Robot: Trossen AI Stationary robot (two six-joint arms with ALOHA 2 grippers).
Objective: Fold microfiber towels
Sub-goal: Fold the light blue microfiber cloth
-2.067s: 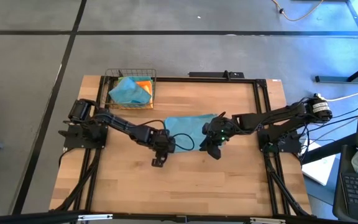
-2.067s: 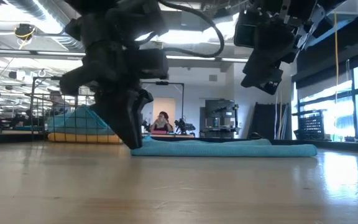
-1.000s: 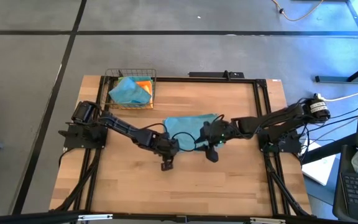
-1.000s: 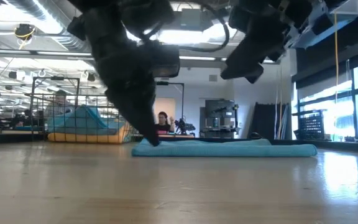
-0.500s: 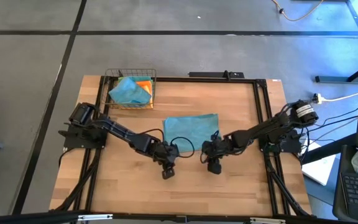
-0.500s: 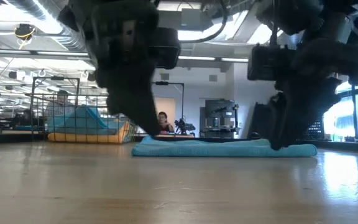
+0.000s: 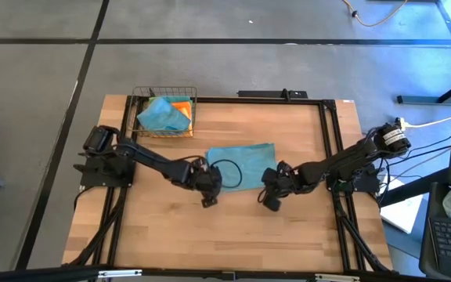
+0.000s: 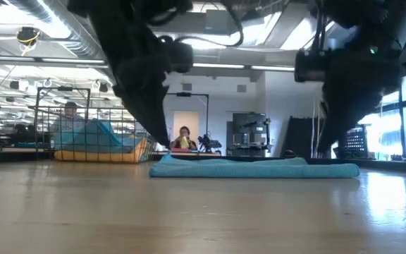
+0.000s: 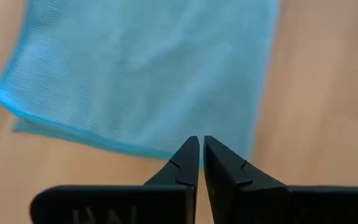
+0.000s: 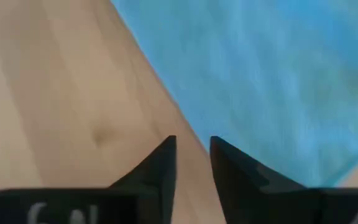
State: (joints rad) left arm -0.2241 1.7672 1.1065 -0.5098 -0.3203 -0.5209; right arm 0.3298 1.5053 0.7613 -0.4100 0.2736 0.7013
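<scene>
A teal microfiber towel (image 7: 241, 160) lies flat on the wooden table, a low flat strip in the low view (image 8: 252, 169). My left gripper (image 7: 207, 201) hangs just above its near left corner, pointing steeply down. Its fingers (image 9: 201, 142) are shut with nothing between them. My right gripper (image 7: 268, 204) stands at the towel's near right corner, also pointing steeply down. Its fingers (image 10: 192, 143) are a little apart, and the towel's edge (image 10: 185, 127) runs under the gap. Whether they touch the cloth does not show.
A wire basket (image 7: 143, 98) at the far left of the table holds a teal towel (image 7: 161, 113) and an orange one (image 7: 182, 106). Bare wood lies between the grippers and the near edge. A person sits far off in the room behind the table (image 8: 183, 137).
My right gripper has come down from above the towel, tipping steeply downward, and now stands at the towel's near right corner. My left gripper has risen slightly off the table by the near left corner. The towel has stayed flat and still.
</scene>
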